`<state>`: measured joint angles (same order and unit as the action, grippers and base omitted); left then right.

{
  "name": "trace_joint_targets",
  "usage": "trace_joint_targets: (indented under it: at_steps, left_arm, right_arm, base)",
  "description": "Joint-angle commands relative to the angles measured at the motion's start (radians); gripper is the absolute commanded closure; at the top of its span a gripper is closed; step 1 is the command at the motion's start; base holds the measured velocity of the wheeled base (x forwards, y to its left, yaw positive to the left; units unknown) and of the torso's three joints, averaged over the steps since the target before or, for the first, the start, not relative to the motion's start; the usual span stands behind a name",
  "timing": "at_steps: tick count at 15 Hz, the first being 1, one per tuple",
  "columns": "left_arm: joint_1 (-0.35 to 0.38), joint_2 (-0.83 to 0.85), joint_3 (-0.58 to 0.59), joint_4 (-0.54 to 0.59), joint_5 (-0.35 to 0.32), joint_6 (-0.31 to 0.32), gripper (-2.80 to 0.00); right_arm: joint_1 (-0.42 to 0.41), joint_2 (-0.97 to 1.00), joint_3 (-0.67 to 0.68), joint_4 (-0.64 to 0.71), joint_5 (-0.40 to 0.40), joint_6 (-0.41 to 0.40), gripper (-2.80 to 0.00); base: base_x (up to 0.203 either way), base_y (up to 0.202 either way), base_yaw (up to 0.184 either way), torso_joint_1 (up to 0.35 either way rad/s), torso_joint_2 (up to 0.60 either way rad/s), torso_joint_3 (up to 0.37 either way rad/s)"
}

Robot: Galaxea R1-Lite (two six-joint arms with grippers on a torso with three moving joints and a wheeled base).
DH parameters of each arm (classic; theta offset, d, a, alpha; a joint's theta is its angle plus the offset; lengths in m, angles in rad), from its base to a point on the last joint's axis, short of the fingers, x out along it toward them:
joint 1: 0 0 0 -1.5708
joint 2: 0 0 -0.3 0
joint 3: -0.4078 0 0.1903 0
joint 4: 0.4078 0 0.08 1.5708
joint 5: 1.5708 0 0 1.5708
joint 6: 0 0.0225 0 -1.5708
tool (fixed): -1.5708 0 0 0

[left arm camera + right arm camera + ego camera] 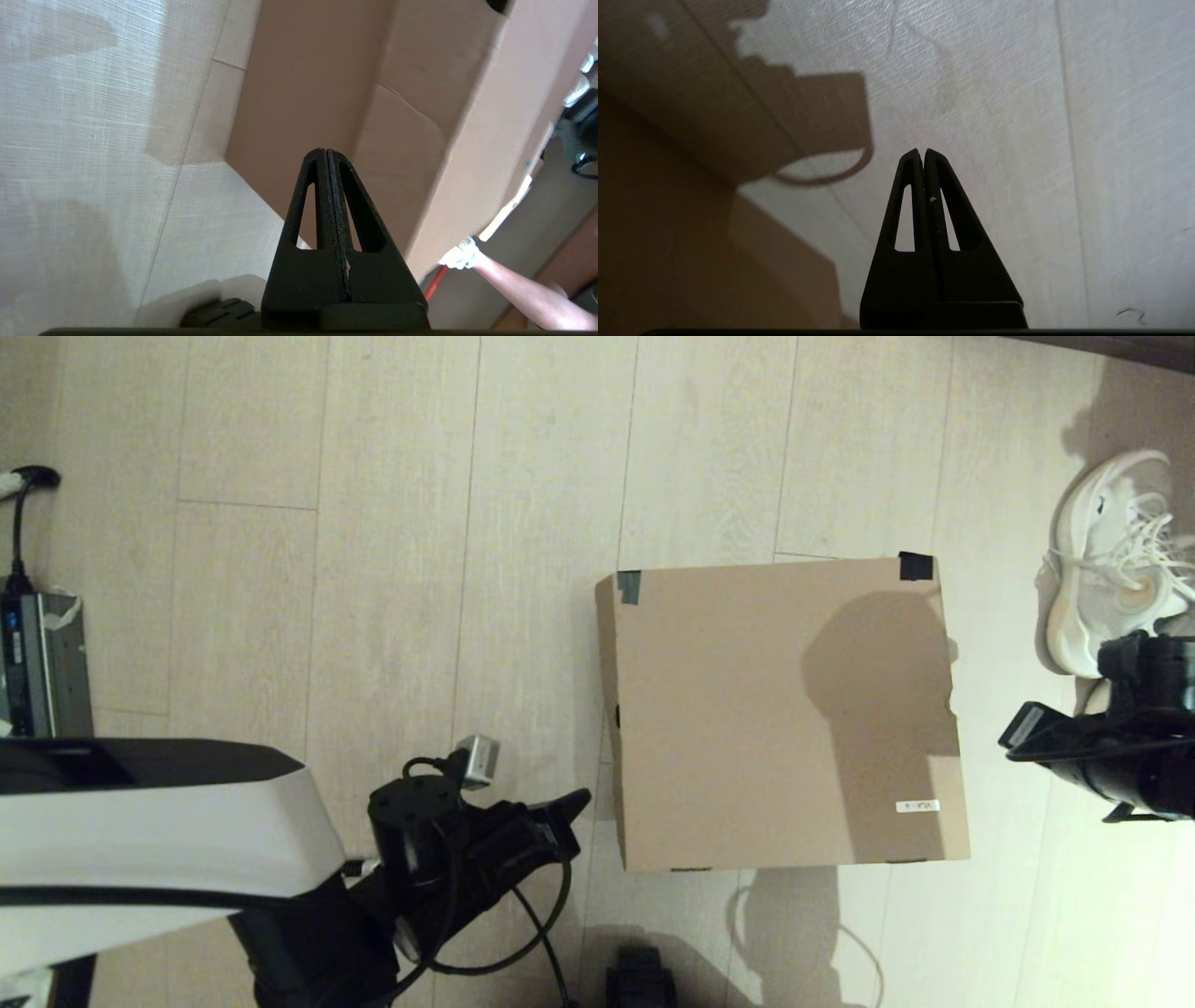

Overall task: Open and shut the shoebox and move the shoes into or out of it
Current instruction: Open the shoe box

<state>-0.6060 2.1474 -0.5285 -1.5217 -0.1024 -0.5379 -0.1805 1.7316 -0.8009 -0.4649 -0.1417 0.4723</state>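
- Sitting closed on the pale wood floor, the shoebox (784, 709) has black tape at its far corners.
- Two white sneakers lie off its right side.
- The left gripper (327, 154), fingers pressed together and empty, points at the box's left wall.
- The right gripper (923, 153), likewise pinched closed on nothing, hangs over bare floor by the sneakers.

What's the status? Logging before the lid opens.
Both end effectors shut, empty: left beside the shoebox, right over bare floor. Box closed. Two shoes on the floor, right of it. Nothing blocking the lid.
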Motion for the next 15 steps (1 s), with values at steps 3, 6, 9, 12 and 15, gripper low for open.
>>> trace_joint_targets:
  at_steps: [3, 6, 9, 12, 15]
  left_arm:
    - [-0.023, -0.001, -0.004, -0.008, -0.005, -0.004, 0.0]
    - [-0.023, -0.005, -0.007, -0.008, -0.007, -0.004, 0.0]
    - [-0.023, 0.008, 0.001, -0.008, -0.014, -0.014, 0.0]
    - [-0.024, 0.011, 0.002, -0.008, -0.019, -0.017, 0.0]
    - [-0.031, 0.011, 0.001, -0.008, -0.019, -0.017, 0.0]
  right_arm:
    - [-0.306, -0.09, 0.004, 0.151, 0.755, -0.005, 0.0]
    - [-0.379, 0.023, 0.079, 0.153, 0.973, -0.073, 0.0]
    - [-0.334, 0.094, 0.176, 0.026, 1.179, -0.107, 0.0]
    - [-0.26, 0.154, 0.236, -0.145, 1.194, -0.115, 0.0]
    - [-0.239, 0.207, 0.275, -0.255, 1.199, -0.118, 0.0]
  base:
    - [0.0, 0.0, 0.0, 0.0, 0.0, 0.0]
    - [0.0, 0.0, 0.0, 0.0, 0.0, 0.0]
    - [0.0, 0.0, 0.0, 0.0, 0.0, 0.0]
    - [0.0, 0.0, 0.0, 0.0, 0.0, 0.0]
    - [0.0, 0.0, 0.0, 0.0, 0.0, 0.0]
